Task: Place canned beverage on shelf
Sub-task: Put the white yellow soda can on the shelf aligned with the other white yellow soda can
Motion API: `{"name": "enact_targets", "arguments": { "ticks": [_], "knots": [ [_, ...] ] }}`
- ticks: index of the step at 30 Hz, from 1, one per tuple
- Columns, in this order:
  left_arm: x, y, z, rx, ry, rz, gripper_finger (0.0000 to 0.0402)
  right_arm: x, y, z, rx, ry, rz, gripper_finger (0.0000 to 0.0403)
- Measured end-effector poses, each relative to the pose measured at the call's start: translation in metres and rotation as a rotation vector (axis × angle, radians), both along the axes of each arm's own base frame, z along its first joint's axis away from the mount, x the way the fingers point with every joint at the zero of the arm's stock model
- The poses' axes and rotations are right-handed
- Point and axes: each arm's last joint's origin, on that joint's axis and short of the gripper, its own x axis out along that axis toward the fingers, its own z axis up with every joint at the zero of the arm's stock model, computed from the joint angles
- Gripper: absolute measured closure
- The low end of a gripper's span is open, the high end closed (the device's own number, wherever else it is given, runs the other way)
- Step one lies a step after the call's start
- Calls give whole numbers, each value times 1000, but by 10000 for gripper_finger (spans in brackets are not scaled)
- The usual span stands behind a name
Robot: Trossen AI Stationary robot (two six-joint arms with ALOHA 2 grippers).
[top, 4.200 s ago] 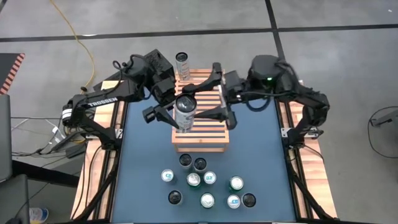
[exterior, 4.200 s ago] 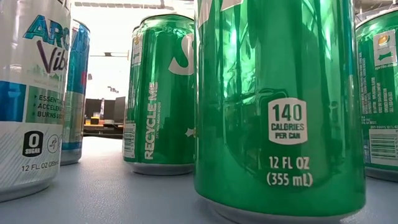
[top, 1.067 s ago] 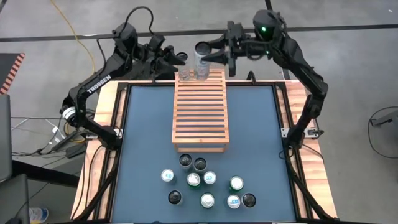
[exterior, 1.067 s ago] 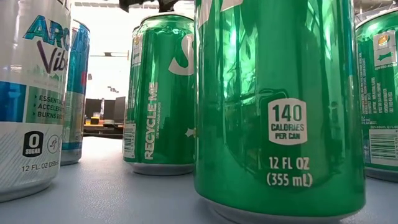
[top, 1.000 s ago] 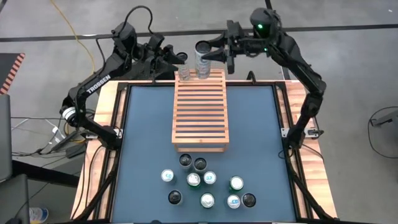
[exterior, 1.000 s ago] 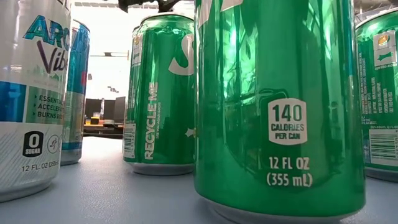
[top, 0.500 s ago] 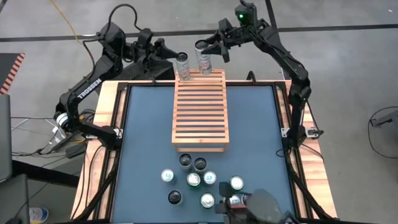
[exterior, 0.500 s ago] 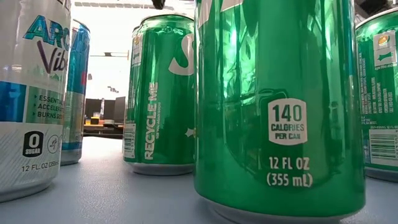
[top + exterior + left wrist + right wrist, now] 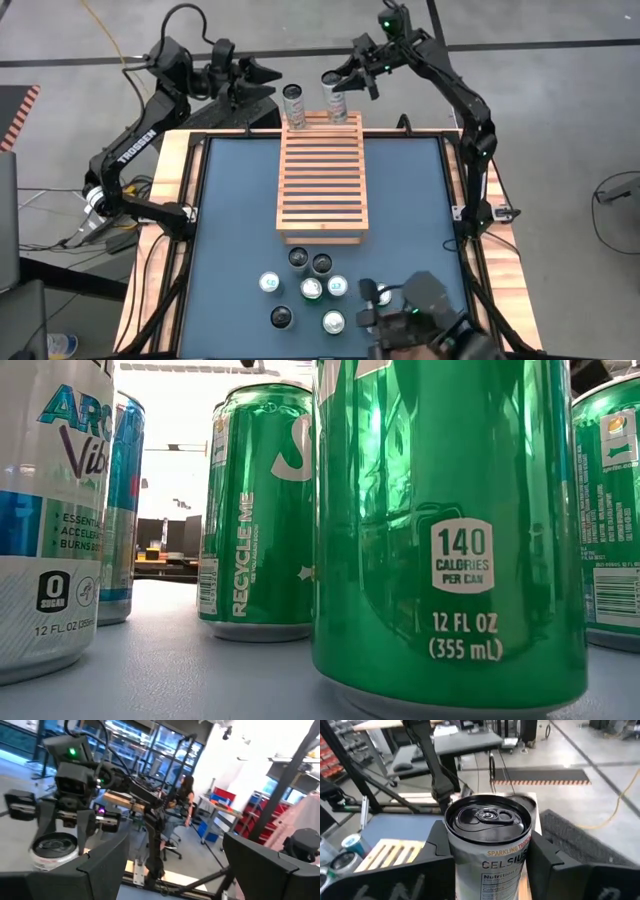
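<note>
We read "CELSIUS" on the can [image 9: 487,845] gripped by the right jaws [image 9: 345,85] at the shelf's [image 9: 322,180] far edge. Left jaws [image 9: 262,80] open nearby. Foreground can [image 9: 450,530]: "140 CALORIES".

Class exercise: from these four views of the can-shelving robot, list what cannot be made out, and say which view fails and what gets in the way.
- Whether the can in the right hand already rests on the shelf: wrist view, the can and fingers cover its base.
- Shelf and arms: low view, the green cans fill the frame.
- Some table cans: high view, a dark device at the bottom edge covers them.
- Left hand finger bases: left wrist view, cut off by the edge.
</note>
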Motion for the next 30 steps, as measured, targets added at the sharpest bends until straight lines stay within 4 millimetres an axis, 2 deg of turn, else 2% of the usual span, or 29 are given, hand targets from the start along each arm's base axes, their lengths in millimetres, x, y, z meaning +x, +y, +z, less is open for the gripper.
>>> {"name": "enact_targets", "arguments": {
  "ticks": [8, 11, 13, 16, 20, 25, 30],
  "knots": [
    [0, 3, 1, 8, -30, 119, 93, -44, -25, 1, 40, -26, -9, 280],
    [0, 4, 1, 3, -39, 149, 93, -42, -31, -12, 66, -33, 14, 280],
    [0, 4, 1, 1, -41, 155, 93, -27, -29, -24, 90, -21, 19, 280],
    [0, 4, 1, 9, -42, 157, 93, -1, -20, -34, 84, -16, 13, 280],
    [-1, 5, 1, 28, -41, 165, 93, 9, -6, -24, 20, -40, -84, 280],
    [-3, 5, 2, 49, -41, 167, 93, -8, 15, -11, -25, -129, -245, 281],
    [-6, 6, 3, 68, -46, 182, 93, -40, 52, -35, -32, -292, -434, 281]
  ]
}}
